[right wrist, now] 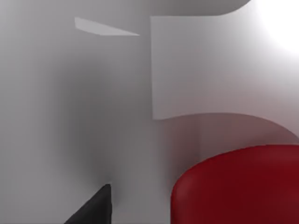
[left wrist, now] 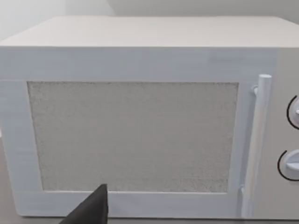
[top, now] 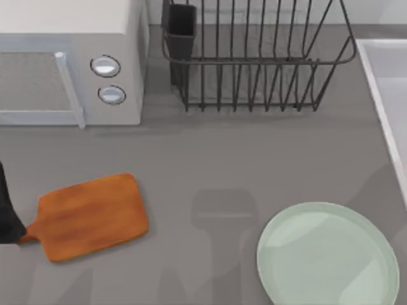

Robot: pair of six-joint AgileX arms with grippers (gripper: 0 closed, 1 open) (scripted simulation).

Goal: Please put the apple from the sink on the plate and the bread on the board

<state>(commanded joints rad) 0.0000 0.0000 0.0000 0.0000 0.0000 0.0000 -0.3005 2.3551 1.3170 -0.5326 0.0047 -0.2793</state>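
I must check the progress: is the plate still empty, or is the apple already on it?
Empty. The top view shows the plate bare, while the apple lies against pale sink walls in the right wrist view.

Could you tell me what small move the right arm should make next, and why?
Probably ease the right gripper the last bit toward the apple and shut the jaws on it. In the right wrist view the red fruit sits very close, against the pale sink wall, not visibly gripped, while the plate holds nothing.
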